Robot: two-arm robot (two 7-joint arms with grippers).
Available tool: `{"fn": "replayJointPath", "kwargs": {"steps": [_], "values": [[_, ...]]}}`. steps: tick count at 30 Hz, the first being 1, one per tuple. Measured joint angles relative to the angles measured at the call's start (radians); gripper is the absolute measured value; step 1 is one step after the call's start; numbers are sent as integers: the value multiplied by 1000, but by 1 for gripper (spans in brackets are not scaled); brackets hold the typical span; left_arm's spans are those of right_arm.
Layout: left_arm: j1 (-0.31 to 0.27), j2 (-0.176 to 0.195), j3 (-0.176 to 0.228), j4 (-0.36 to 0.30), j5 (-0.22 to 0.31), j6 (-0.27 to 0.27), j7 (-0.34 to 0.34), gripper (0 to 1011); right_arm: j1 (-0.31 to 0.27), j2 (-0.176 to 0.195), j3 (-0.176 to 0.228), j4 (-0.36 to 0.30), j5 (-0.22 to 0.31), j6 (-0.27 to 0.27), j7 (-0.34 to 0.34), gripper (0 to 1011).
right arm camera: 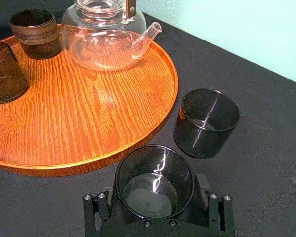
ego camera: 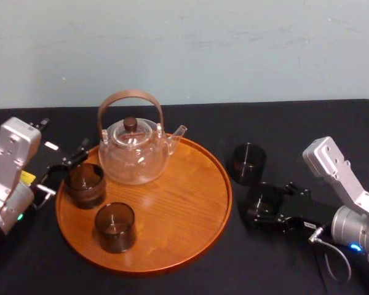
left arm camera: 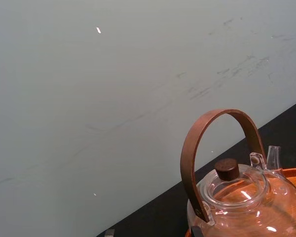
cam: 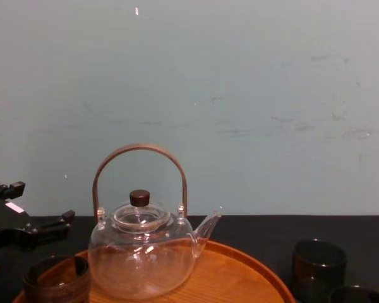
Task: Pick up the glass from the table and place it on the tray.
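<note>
We're holding the right claw [ego camera: 265, 204] open around a glass just off the tray's [ego camera: 141, 267] right rim, two cups [ego camera: 85, 184] sitting on it, another glass [ego camera: 249, 163] waiting on the table [ego camera: 307, 126], left claw [ego camera: 64, 170] spread at its left rim.

This looks to me like a lab test bench: my tabletop [ego camera: 295, 123] is draped in plain black, a scuffed pale blue-green wall [ego camera: 184, 49] stands at its far edge, and a glass teapot [ego camera: 135, 153] sits staged on a wooden tray [ego camera: 184, 203].
</note>
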Motion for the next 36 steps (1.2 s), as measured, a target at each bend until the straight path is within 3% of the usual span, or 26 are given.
{"fn": "replayJointPath", "kwargs": {"steps": [6, 26, 36], "values": [[0, 0, 0, 0, 0, 0, 0, 1001, -1, 1, 1, 0, 2, 0, 0, 907], [0, 0, 0, 0, 0, 0, 0, 1001, -1, 1, 2, -2, 5, 0, 1, 905], [0, 0, 0, 0, 0, 0, 0, 1001, -7, 13, 26, -34, 31, 0, 6, 905]]}}
